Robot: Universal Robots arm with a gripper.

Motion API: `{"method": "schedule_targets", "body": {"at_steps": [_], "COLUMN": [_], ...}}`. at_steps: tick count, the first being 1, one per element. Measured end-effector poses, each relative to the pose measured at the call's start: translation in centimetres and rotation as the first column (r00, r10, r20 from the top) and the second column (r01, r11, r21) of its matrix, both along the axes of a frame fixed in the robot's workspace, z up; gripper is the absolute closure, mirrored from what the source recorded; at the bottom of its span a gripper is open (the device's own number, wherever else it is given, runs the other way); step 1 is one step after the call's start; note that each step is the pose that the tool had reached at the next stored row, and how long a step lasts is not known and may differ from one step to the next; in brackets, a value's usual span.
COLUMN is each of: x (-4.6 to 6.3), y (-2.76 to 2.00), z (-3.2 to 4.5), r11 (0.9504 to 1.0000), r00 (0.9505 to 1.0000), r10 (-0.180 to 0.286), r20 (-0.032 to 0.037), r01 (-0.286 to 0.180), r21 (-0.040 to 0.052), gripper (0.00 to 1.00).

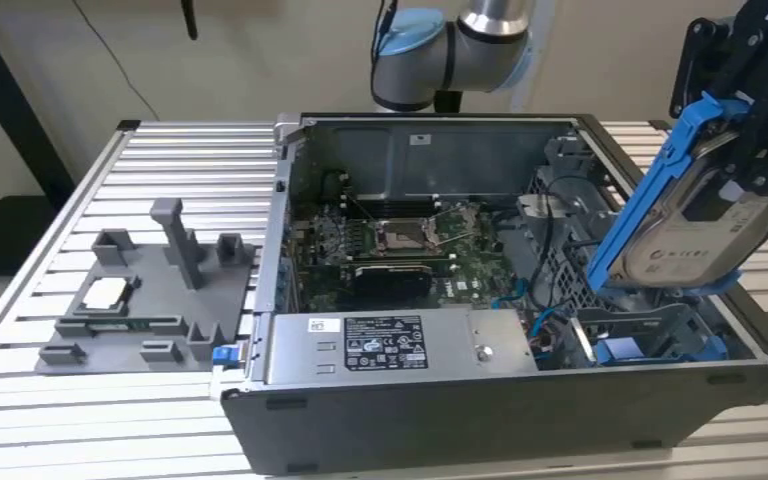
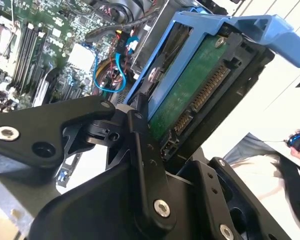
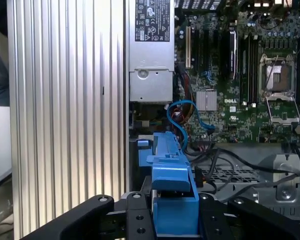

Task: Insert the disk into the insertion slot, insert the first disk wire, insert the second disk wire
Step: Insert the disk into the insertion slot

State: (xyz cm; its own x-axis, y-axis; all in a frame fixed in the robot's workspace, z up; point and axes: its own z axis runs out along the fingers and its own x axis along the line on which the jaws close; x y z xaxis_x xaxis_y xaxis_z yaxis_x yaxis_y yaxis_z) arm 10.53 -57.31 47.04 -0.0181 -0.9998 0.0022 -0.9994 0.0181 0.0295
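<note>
Above the drive cage (image 1: 651, 330), at the exterior view's right end of the open computer case (image 1: 357, 425), your claw (image 1: 742, 125) was clamped on the disk (image 1: 684, 220) and held it in the air. You had the disk steeply tilted, with its blue carrier frame (image 1: 644, 185) toward the case interior. Its lower end sat close over the cage top; contact could not be judged. It was not seated in the slot.

In the second wrist view, the disk's green circuit board (image 2: 190, 85) and connector row faced the camera. In the first wrist view, the frame sat gripped in the claw, above looped blue wires (image 3: 182, 112) near the motherboard (image 3: 240, 75).

The grey power supply box (image 1: 384, 345) lay along the near wall. A grey fixture tray (image 1: 157, 290) rested on the ribbed counter (image 1: 184, 160), beside the case.
</note>
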Motion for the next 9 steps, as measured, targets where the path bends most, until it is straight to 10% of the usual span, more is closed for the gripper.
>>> {"method": "schedule_targets", "body": {"at_steps": [9], "x": [0.00], "y": [0.00], "z": [-0.69], "r11": [1.0000], "r00": [1.0000], "r10": [0.000], "r20": [0.0001], "r01": [0.000], "r21": [0.0002], "gripper": [0.67]}}
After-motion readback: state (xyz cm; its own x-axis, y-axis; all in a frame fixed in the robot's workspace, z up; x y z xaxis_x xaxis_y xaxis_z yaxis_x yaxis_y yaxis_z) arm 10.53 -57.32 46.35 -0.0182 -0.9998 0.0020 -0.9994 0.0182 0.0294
